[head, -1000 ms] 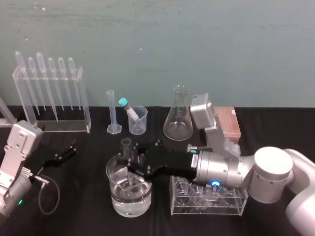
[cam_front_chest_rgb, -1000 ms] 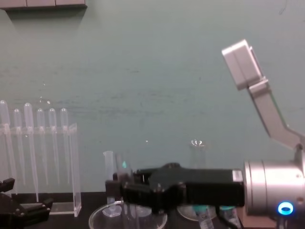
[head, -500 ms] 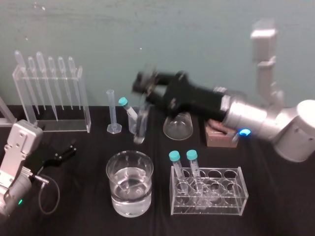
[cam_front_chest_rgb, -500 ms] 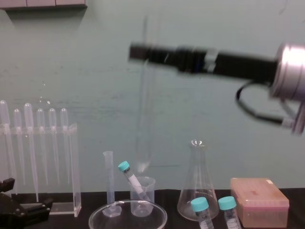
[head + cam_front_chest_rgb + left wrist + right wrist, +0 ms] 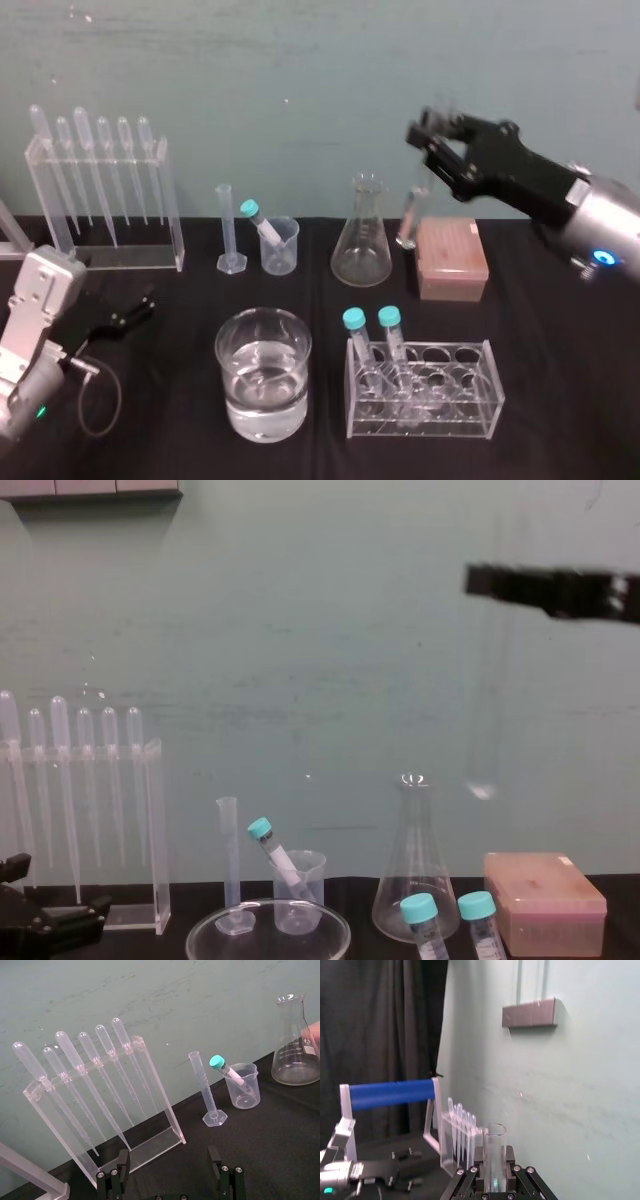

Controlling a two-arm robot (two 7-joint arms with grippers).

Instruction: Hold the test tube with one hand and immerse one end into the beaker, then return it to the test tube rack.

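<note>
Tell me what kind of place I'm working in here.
Probably a chemistry lab bench: pipettes in a clear stand, a conical flask, a water-filled beaker, and the right gripper holding a glass test tube aloft.

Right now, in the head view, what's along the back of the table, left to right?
Pipette rack, graduated cylinder, small plastic beaker, conical flask, test tube hanging from the right claw, pink box. The left claw sits parked nearer, at the left.
</note>
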